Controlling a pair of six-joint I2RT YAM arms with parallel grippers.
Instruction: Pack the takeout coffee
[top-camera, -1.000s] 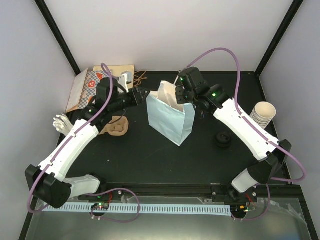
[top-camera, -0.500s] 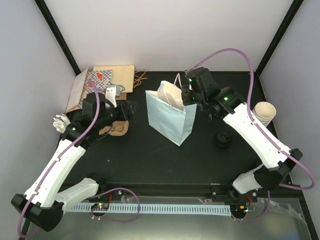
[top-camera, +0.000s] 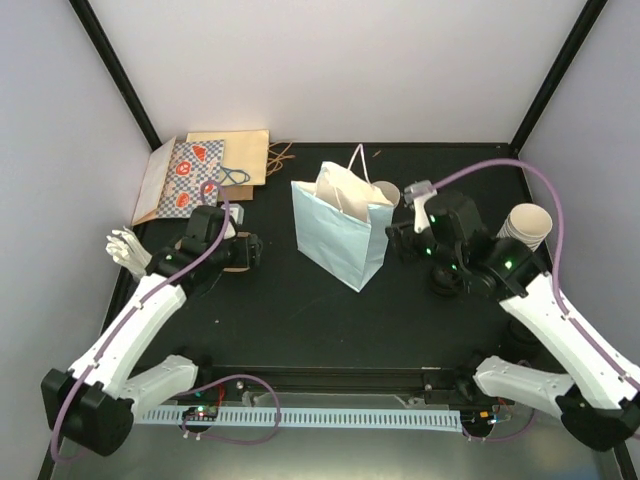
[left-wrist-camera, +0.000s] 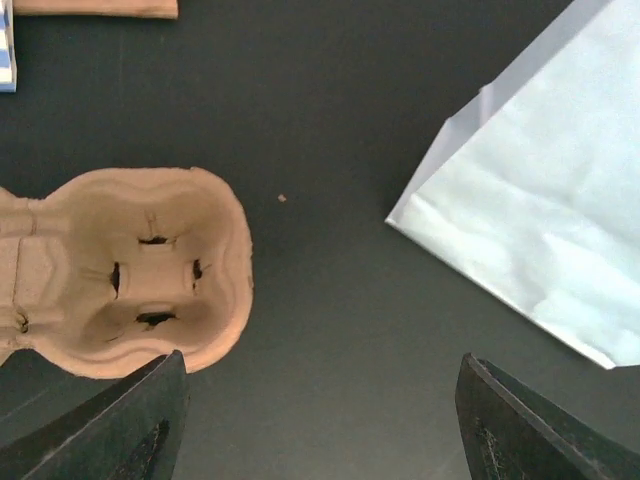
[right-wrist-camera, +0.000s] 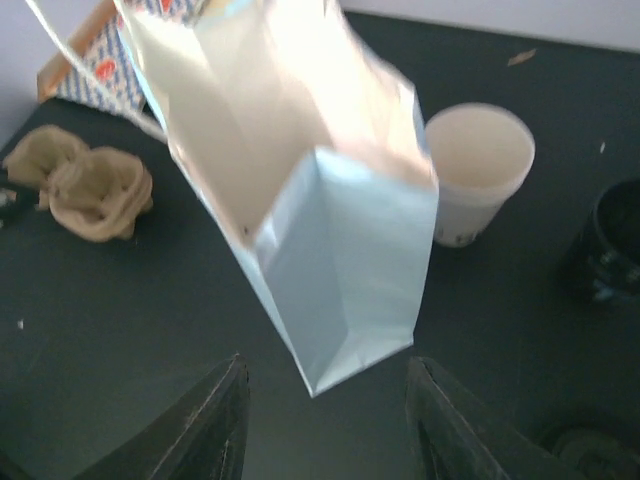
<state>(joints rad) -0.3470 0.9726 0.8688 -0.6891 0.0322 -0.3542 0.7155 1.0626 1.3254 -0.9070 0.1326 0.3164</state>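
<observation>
Room under my part-open left gripper (left-wrist-camera: 320, 400) and right gripper (right-wrist-camera: 328, 400).
A white cup (right-wrist-camera: 478, 170) stands ahead of the right one, beside the blue bag (right-wrist-camera: 340, 260).

- One light blue paper bag (top-camera: 340, 245) is counted.
- One lidless cup (top-camera: 386, 193) is seen standing alone.
- One stack of cups (top-camera: 527, 224) is seen, its number not discernible.
- One cardboard cup carrier (left-wrist-camera: 130, 270) is counted.
- Two flat bags are counted: a patterned flat bag (top-camera: 185, 180) and a brown flat bag (top-camera: 243, 152).
</observation>
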